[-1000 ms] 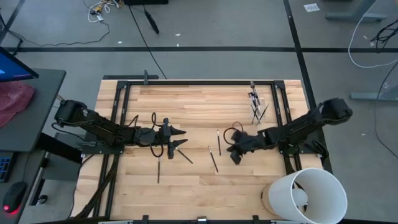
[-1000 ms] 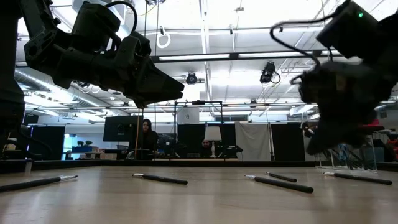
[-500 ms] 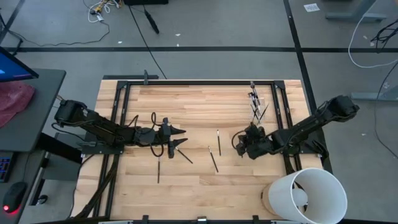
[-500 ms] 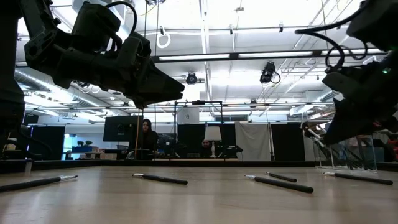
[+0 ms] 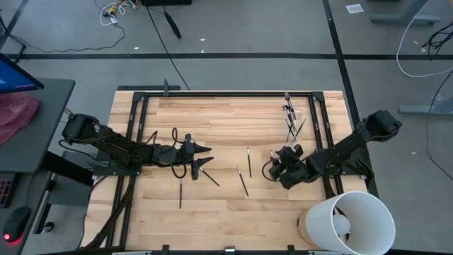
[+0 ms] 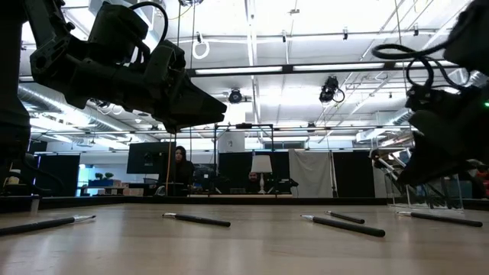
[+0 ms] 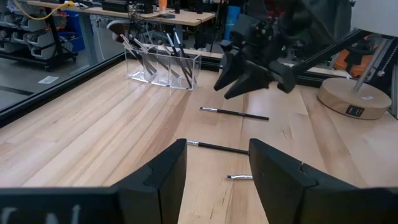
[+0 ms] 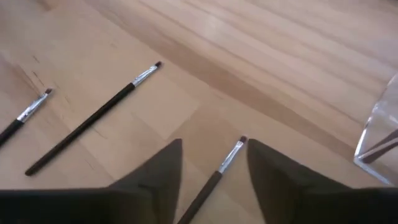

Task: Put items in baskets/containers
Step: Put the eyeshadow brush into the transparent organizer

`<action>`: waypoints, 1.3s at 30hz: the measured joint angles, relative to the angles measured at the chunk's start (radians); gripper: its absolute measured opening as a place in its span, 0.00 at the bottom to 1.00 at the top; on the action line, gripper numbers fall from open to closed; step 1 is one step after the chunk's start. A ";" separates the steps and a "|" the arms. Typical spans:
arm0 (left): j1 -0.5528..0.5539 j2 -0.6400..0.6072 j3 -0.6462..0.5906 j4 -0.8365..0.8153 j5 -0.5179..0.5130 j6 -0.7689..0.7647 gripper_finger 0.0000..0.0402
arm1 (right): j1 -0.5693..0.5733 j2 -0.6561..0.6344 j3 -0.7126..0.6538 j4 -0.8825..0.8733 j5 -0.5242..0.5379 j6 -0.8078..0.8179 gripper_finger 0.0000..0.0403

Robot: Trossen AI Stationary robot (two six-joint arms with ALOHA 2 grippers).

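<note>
Between the right pincer's point(image 8: 211, 171) parted fingers lies a brush point(image 8: 214, 174): light, stiff, slippery; grip its handle mid-length.

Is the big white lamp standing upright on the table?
Yes, the white lamp stands upright on its base at the table's corner, its shade's open top facing up.

Bright overhead light — backlit (low view)

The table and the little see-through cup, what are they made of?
The table looks like pale wood with a smooth finish: long grain lines and plank seams run across it. The cup looks like clear, glossy plastic, maybe acrylic: you can see the brushes standing inside straight through its walls.
</note>
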 joint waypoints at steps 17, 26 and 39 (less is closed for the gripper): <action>0.000 0.000 0.000 0.000 0.000 0.000 0.44 | 0.078 0.356 -0.008 0.110 0.104 0.182 0.37; 0.000 0.000 0.000 0.000 0.000 0.000 0.44 | 0.151 0.392 -0.100 0.246 0.177 0.263 0.16; 0.000 0.000 0.000 0.000 0.001 0.000 0.44 | 0.153 0.392 -0.169 0.420 0.211 0.130 0.03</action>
